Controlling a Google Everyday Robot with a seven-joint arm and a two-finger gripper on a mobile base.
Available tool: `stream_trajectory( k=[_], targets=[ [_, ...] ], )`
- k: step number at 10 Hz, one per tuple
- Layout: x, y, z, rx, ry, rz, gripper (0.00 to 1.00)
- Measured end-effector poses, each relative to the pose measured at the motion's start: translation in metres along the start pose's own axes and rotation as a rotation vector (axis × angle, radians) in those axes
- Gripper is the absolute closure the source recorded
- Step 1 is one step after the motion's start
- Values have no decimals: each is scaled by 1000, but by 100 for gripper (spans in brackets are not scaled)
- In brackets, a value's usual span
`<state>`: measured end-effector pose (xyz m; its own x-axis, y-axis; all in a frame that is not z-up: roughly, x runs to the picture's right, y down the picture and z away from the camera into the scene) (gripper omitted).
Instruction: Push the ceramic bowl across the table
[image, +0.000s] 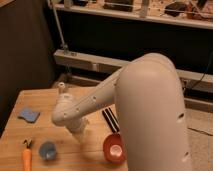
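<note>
- And here's the white claw (113, 125), hanging low over the light wooden plank tabletop (45, 131), right beside the far rim of the round glossy orange-red ceramic bowl (114, 148). Wide or narrow? I cannot tell.
- The bowl sits at the bottom centre of the camera view, its right side hidden by the bulky white arm (150, 110). I cannot make out actual contact between claw and bowl.
- Danger one, I'd say: that glossy curved wall. An off-centre nudge could make the bowl spin or slip sideways off the claw instead of travelling straight.
- Danger two: a contact high on the rim could tip the bowl rather than slide it.
- Danger three: the tabletop's near edge is out of view, so a push this way might send the ceramic over it.
- Danger four: veer left and the bowl heads for the small blue round cup (47, 149) and the orange carrot (26, 158), both apart from it for now.
- Brands, labels, writing: none readable anywhere on show.
</note>
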<state>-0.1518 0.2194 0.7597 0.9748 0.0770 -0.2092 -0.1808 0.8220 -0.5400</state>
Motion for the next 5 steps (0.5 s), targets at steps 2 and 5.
stream_trajectory(
  k=[2,5],
  targets=[
    [-24,15,-5,-31,-3,-91,35],
    [-31,41,-2,-101,21,-166,35]
  ],
)
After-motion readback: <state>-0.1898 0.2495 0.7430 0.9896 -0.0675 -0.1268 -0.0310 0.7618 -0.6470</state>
